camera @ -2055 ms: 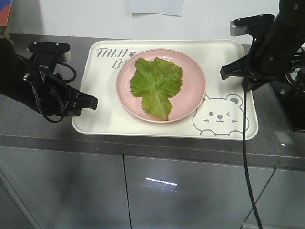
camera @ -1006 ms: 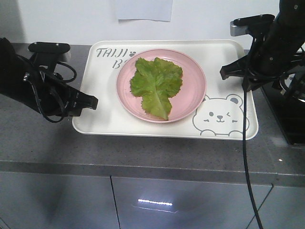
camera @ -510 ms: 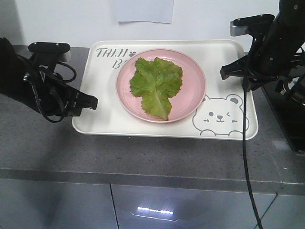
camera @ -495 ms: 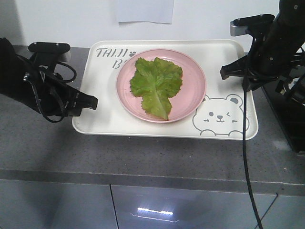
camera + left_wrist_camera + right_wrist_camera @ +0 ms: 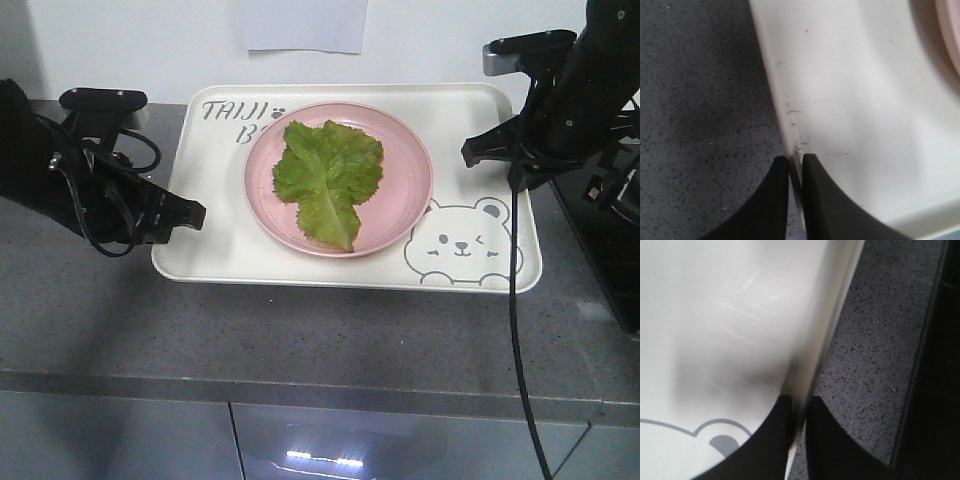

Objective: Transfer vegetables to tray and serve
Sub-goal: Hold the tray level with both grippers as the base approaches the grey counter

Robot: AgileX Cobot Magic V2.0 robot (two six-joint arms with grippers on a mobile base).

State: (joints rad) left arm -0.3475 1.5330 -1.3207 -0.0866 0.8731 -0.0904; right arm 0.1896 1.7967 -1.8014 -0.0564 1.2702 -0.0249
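Now, step: leaf already on the tray, so the serving step looks to be in hand.
Leaf: lies flat on the pink plate, centre of the front view.
Tray: held above the grey counter, mid-frame, plate resting on it.
Left gripper: closed on the tray's left rim, one finger inside, one outside.
Right gripper: pinching the right rim the same way, near the bear drawing.
Next move: likely a level, matched hold by both arms while closing in on the counter; any tilt could slide the plate.
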